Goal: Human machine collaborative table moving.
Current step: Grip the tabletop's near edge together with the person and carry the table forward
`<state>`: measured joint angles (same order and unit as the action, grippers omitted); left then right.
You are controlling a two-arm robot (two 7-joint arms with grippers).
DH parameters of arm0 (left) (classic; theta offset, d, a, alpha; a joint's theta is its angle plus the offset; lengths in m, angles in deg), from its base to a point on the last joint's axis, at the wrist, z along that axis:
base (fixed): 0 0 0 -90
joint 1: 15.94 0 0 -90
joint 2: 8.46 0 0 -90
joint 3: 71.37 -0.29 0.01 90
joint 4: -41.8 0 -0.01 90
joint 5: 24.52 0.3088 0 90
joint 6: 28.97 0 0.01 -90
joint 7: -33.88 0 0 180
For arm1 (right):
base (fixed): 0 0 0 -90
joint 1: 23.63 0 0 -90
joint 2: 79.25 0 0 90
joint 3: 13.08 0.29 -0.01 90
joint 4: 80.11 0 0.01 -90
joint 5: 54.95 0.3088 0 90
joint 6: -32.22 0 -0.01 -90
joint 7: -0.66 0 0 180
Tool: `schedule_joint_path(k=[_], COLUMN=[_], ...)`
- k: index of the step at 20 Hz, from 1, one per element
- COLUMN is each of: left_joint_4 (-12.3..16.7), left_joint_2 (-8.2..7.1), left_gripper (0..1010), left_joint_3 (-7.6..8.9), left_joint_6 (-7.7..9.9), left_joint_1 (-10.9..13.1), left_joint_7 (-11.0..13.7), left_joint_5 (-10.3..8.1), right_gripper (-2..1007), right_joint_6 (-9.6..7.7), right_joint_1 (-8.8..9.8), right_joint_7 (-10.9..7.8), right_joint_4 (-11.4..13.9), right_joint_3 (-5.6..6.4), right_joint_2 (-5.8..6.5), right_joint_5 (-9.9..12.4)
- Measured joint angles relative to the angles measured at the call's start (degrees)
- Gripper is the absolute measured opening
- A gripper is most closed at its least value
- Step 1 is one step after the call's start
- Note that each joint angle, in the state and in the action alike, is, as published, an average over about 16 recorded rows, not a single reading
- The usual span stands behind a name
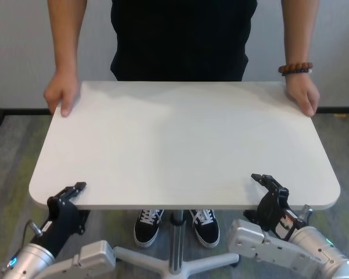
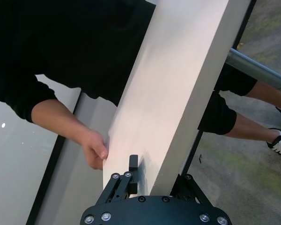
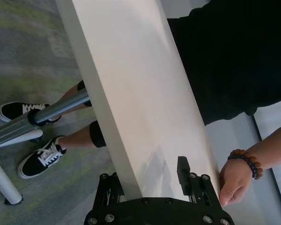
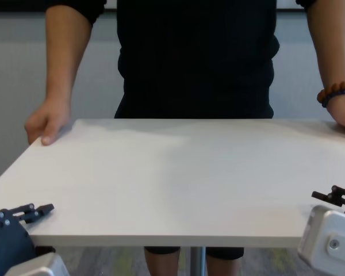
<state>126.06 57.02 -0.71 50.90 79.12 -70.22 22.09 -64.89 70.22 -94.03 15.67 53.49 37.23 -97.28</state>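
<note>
The white table (image 1: 180, 145) stands between me and the human (image 1: 180, 40). My left gripper (image 1: 75, 195) is shut on the table's near edge at its left corner, one black prong on top and the other beneath. At the right corner my right gripper (image 1: 266, 187) clamps the same edge. The wrist views show each clamp up close: left gripper (image 2: 157, 180), right gripper (image 3: 145, 180). The human's hands (image 1: 63, 96) (image 1: 302, 96) hold the two far corners, and a bead bracelet (image 1: 295, 68) is on one wrist.
A slim metal pole leg (image 1: 176, 244) runs down to white base feet (image 1: 163, 264) under the tabletop. The human's black-and-white shoes (image 1: 148, 225) (image 1: 205, 225) stand beside the pole. Grey-green carpet (image 1: 11, 151) lies around, with a wall close behind the human.
</note>
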Motion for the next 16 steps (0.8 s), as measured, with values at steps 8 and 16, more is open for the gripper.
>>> schedule_joint_path(k=[8, 16], left_joint_4=[-0.4, -1.6], left_joint_2=[0.35, 1.15], left_gripper=[316, 314], left_joint_3=[0.25, -0.49], left_joint_6=[0.22, 0.65], left_joint_1=[-1.1, -2.9], left_joint_7=[0.1, -0.2], left_joint_5=[0.35, 1.26], right_gripper=[636, 636], right_joint_6=[1.95, 3.55], right_joint_1=[-2.36, -5.02], right_joint_7=[-1.08, -2.05], right_joint_4=[-1.6, -3.5], right_joint_3=[-0.05, -0.16], right_joint_2=[-1.17, -1.78], right_joint_5=[-1.0, -1.9])
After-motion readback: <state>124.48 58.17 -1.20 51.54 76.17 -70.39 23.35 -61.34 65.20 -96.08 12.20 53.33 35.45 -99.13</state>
